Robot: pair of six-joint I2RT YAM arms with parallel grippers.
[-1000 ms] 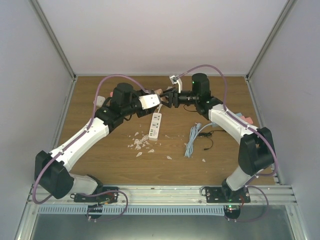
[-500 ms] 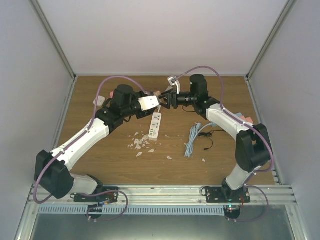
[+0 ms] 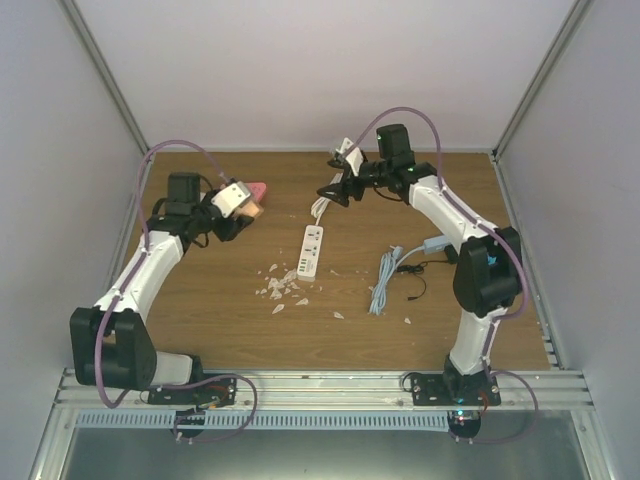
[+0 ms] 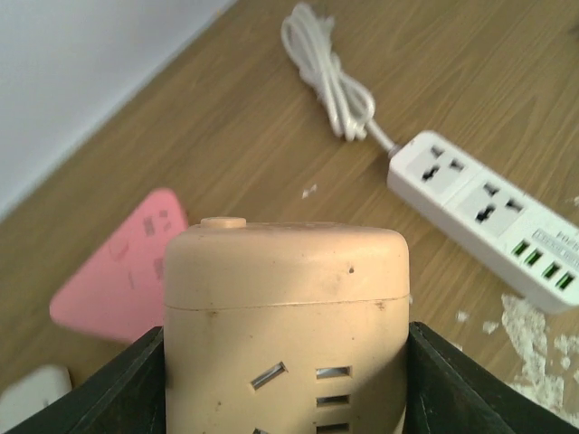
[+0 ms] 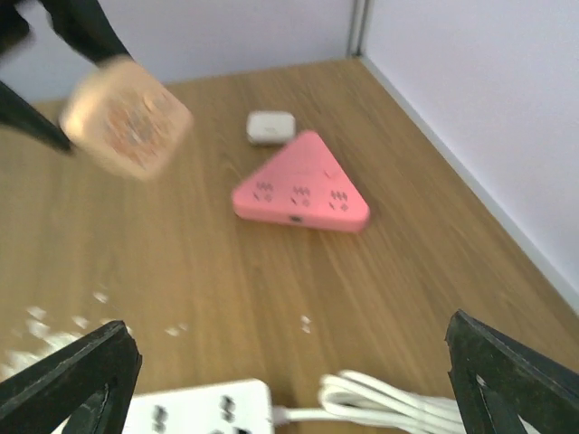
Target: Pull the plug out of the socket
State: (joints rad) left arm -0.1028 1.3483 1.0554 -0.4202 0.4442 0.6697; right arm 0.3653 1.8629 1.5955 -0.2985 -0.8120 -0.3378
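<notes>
2 grippers stand well apart. Left gripper (image 4: 289, 389), at the left of the top view, pinches the beige socket cube (image 4: 285, 298). Right gripper (image 5: 289, 375), upper centre, is spread wide and holds nothing, above the white cord (image 3: 320, 207) coiled at the power strip's (image 3: 311, 250) far end. Plug cannot be made out.

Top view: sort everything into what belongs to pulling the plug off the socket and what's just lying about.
Job: beige socket cube in the left fingers; right fingers, open and empty.
Lying about: white power strip, pink triangular socket, small white box, pale blue cable bundle, black cable, white crumbs.
</notes>
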